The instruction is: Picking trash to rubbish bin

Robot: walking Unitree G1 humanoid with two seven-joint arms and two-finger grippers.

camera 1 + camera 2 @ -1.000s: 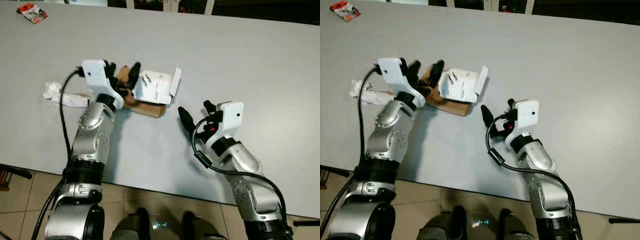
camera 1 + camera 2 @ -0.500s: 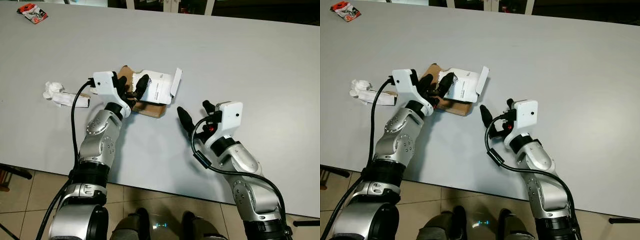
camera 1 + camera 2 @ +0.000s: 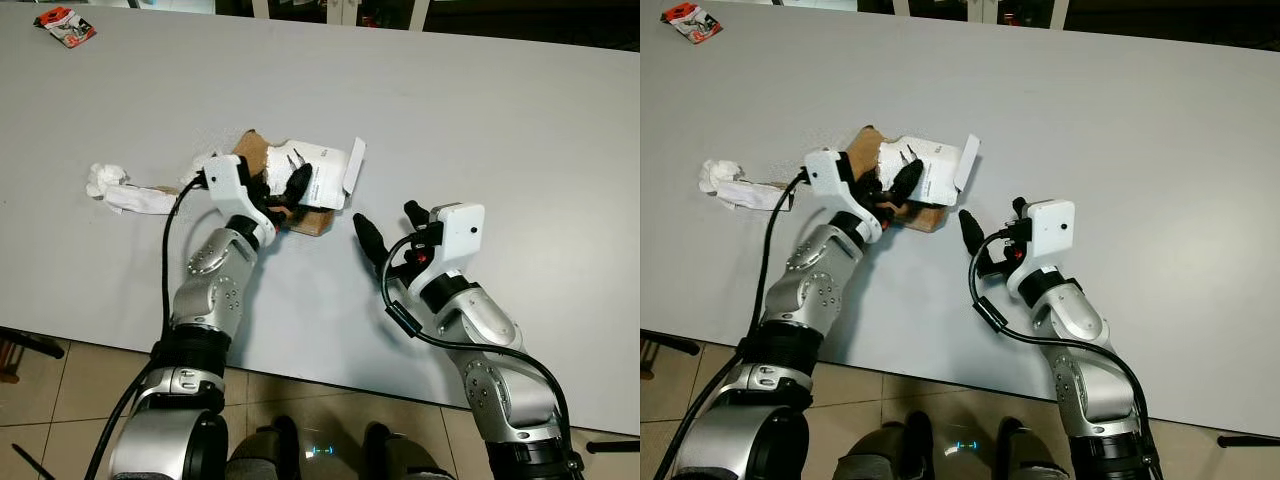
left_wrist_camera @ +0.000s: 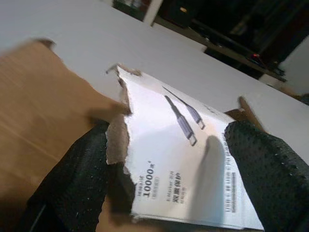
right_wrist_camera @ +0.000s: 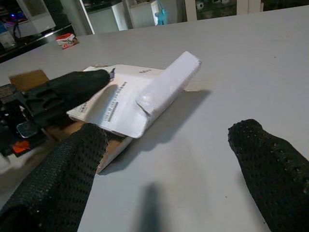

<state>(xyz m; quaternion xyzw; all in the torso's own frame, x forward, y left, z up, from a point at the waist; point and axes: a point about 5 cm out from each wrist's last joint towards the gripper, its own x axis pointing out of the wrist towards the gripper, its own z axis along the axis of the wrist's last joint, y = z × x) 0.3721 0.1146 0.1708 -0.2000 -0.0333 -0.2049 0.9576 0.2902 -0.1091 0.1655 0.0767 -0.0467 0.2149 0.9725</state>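
Torn white package [image 3: 318, 180] lying on a brown cardboard piece [image 3: 872, 150], between the fingers of the left tool [image 3: 282, 191], which spread wide around its torn near edge and are not yet clenched. Probably light, thin, stiff enough to hold flat but easily crushed — likely best taken at that near edge, card and cardboard together. Upturned white flap [image 5: 166, 82] at the far side, toward the right tool [image 3: 390, 236] — fingers parted, hovering just off the counter [image 3: 480, 110]. Crumpled tissue [image 3: 120, 190] farther out beyond the left tool; a small red wrapper [image 3: 65, 26] well apart.

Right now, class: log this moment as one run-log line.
left gripper: open, at white box | right gripper: open, beside box | tissue: on table
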